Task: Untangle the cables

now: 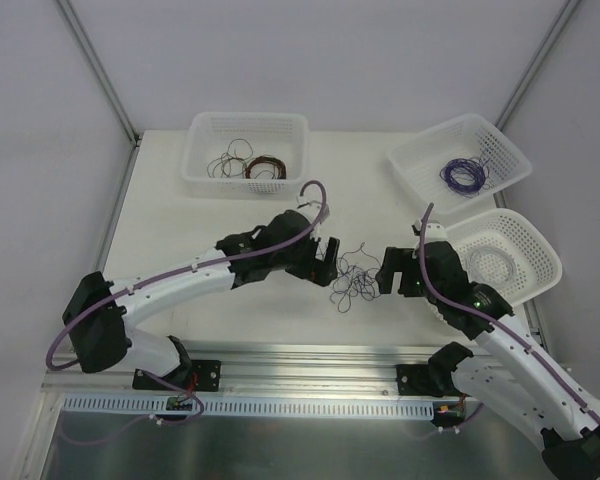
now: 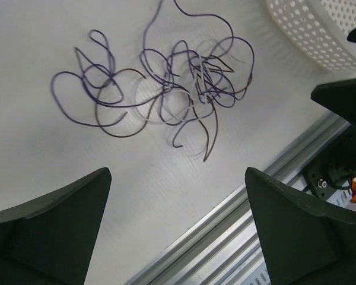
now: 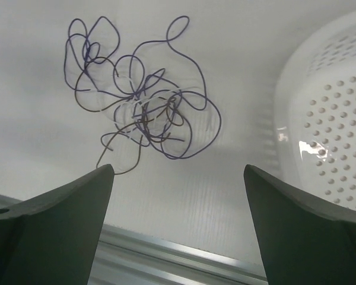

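Overhead plus wrist close-ups of cables (image 1: 355,280)

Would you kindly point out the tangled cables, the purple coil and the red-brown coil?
tangled cables (image 2: 202,80), left wrist view, the dense knot.
purple coil (image 1: 461,184), top view, the loop's near edge.
red-brown coil (image 1: 265,176), top view, the loop's near edge.

- A robotics lab test cell: the white left arm (image 1: 180,280) and right arm (image 1: 510,345) are bolted to an aluminium rail (image 1: 310,358) at the near edge of a plain white tabletop (image 1: 170,210).
- Bare pale walls (image 1: 280,50) and metal frame posts (image 1: 98,68) box the tabletop in.
- A slotted wiring duct (image 1: 280,405) runs just below the rail.
- White perforated baskets (image 1: 195,165) hold sorted wire coils (image 1: 463,175).
- The cables (image 1: 355,280) lie on the tabletop between the arms.
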Controlling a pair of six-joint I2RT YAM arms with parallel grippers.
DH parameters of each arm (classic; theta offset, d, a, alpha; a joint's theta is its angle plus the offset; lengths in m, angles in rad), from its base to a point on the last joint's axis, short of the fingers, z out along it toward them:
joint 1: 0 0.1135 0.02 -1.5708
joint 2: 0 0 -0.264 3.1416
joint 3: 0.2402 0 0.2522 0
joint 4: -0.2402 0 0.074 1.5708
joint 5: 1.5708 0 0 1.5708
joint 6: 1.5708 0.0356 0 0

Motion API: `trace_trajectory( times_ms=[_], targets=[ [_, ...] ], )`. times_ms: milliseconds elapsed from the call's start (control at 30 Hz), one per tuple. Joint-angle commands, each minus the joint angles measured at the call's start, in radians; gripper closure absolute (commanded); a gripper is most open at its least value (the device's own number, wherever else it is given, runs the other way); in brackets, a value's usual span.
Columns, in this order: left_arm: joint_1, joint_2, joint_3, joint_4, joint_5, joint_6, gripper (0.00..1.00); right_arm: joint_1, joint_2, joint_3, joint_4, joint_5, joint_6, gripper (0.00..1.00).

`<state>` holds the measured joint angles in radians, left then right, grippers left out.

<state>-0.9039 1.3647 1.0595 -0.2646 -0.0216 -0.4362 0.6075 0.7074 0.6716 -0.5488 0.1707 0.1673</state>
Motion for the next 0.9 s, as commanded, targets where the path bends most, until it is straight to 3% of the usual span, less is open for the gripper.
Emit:
trace_trajectory(
  times_ms=[0, 67, 200, 400, 500, 533, 633, 867],
  targets=[
    [-0.101, 0.06, 0.013, 0.031, -0.089, -0.064, 0.03, 0.008, -0.035, -0.013, -0.053, 0.122, 0.06, 0.04],
    [-0.137, 0.118, 0.028, 0.045, -0.103, -0.084, 0.05, 0.006, -0.059, -0.017, -0.065, 0.133, 0.077, 0.04],
    [-0.208, 0.259, 0.08, 0.07, -0.123, -0.093, 0.22, 0.008, -0.101, -0.02, -0.079, 0.153, 0.089, 0.04],
    [-0.23, 0.387, 0.143, 0.077, -0.129, -0.096, 0.45, 0.008, -0.123, -0.02, -0.086, 0.141, 0.093, 0.04],
    [-0.231, 0.424, 0.157, 0.079, -0.12, -0.093, 0.62, 0.008, -0.125, -0.027, -0.077, 0.125, 0.098, 0.04],
    [-0.231, 0.428, 0.154, 0.079, -0.118, -0.093, 0.76, 0.006, -0.125, -0.033, -0.071, 0.119, 0.098, 0.04],
    [-0.231, 0.395, 0.119, 0.077, -0.123, -0.098, 0.97, 0.006, -0.114, -0.041, -0.043, 0.09, 0.097, 0.04],
    [-0.231, 0.188, 0.033, 0.024, -0.179, -0.075, 1.0, 0.006, -0.025, -0.098, 0.108, -0.074, 0.123, 0.05]
  ],
)
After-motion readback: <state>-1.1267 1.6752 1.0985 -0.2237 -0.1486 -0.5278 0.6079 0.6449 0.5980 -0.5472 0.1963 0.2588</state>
